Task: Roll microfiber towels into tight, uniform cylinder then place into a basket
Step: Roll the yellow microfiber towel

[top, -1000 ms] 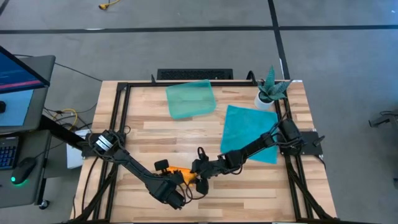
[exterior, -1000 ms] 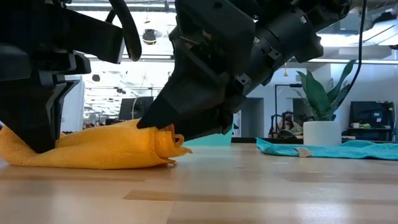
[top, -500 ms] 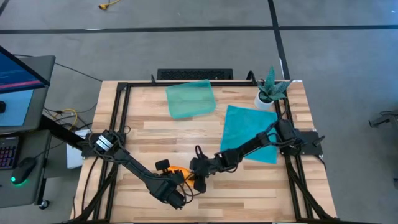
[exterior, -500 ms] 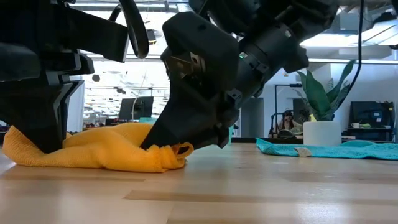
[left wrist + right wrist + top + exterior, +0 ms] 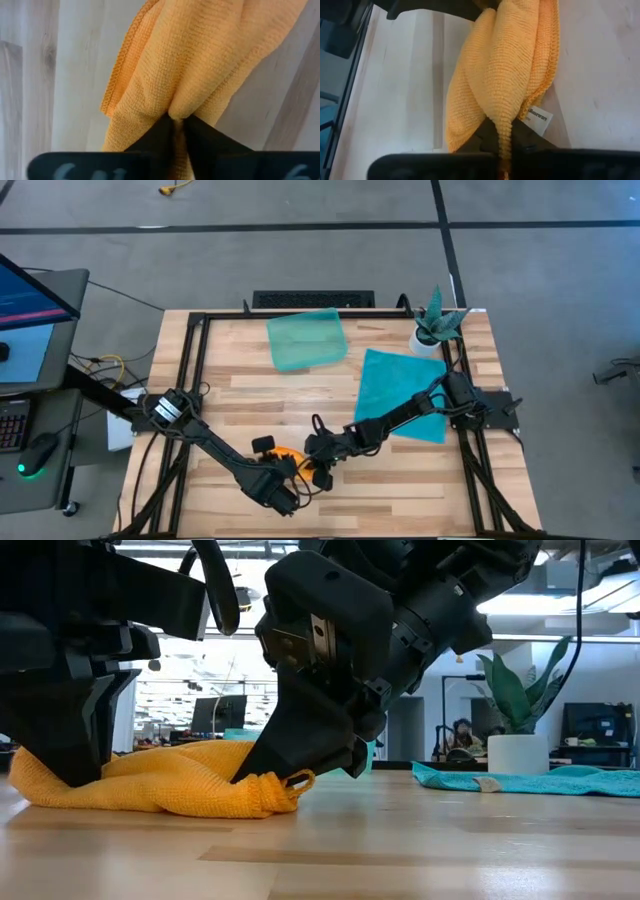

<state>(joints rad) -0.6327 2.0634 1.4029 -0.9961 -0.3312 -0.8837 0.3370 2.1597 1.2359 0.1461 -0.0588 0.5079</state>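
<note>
wooden table (image 5: 330, 395) with a black frame sits on a grey floor. near the front edge, the bunched orange towel (image 5: 170, 790) lies on the wood. the left gripper (image 5: 176, 122) pinches one end of it. the right gripper (image 5: 504, 131) pinches a fold at the other end, beside a small white tag (image 5: 538, 118). the teal towel (image 5: 400, 390) lies flat under the right arm. the basket (image 5: 306, 339) sits near the back edge, well apart from the orange towel. a plant pot (image 5: 430, 335) stands at the back right corner.
</note>
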